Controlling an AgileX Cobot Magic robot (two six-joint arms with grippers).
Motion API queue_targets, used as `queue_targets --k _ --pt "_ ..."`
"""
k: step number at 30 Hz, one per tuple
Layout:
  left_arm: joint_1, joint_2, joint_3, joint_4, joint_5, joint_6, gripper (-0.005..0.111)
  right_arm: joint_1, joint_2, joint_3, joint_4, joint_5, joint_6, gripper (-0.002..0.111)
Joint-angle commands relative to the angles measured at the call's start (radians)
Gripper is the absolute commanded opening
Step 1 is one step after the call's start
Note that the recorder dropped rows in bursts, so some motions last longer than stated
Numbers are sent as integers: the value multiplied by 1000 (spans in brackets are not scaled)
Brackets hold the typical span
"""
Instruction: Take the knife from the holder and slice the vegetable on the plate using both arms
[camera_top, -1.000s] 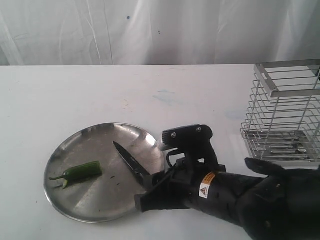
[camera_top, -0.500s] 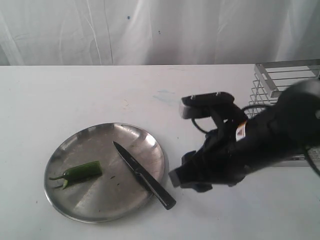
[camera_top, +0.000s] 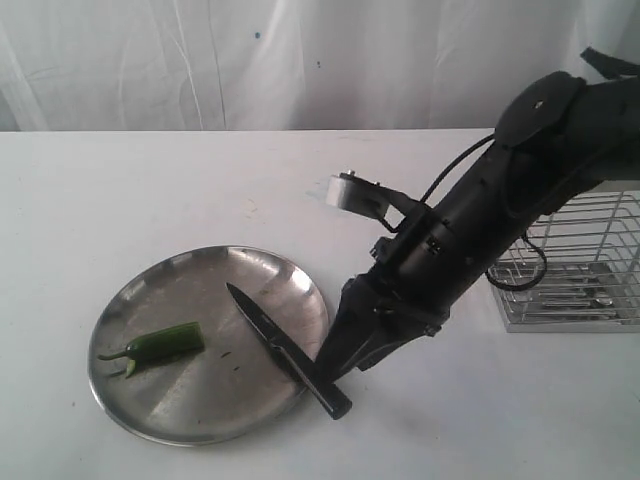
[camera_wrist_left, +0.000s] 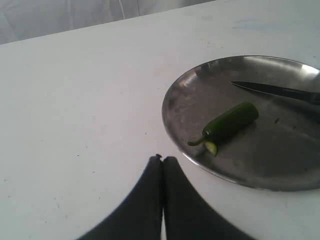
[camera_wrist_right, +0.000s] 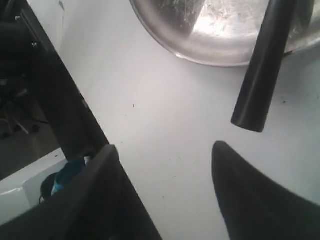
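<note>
Both empty, left jaws pressed shut, right jaws spread wide, seemingly just short of knife handle

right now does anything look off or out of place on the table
The knife lies loose, slanted across the plate rim: blade on the plate, handle jutting out over the table. The open right gripper is near the handle, not gripping it. Nothing is spilled.
</note>
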Motion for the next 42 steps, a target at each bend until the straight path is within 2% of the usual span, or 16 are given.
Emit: queue_targets --k 1,6,9,10,17,32,34,36,41,42 --pt "-6 -4 4 -4 -4 -5 0 -9 28 -8 -25 -100 -59 51" --pt "-6 -4 4 -4 -4 -5 0 -9 35 -8 -43 -128 -50 52" --pt "-6 -4 4 -4 -4 -5 0 -9 77 -8 -45 -112 12 68" --pt "-6 -4 4 -4 -4 -5 0 -9 94 -8 -42 -109 11 68" --pt "-6 -4 4 -4 -4 -5 0 -9 229 -8 113 -69 -109 68" --pt "-6 -4 4 -4 -4 -5 0 -9 377 -9 263 -28 -198 68" --pt "-6 -4 4 -4 -4 -5 0 -9 392 -9 272 -30 -198 62" --pt "-6 -4 4 -4 -4 -5 0 -9 408 -9 272 -30 -185 49" --pt "-6 -4 4 -4 -4 -5 0 -9 437 -9 264 -10 -138 0" --pt "-6 -4 4 -4 -4 -5 0 -9 437 -9 264 -6 -138 0"
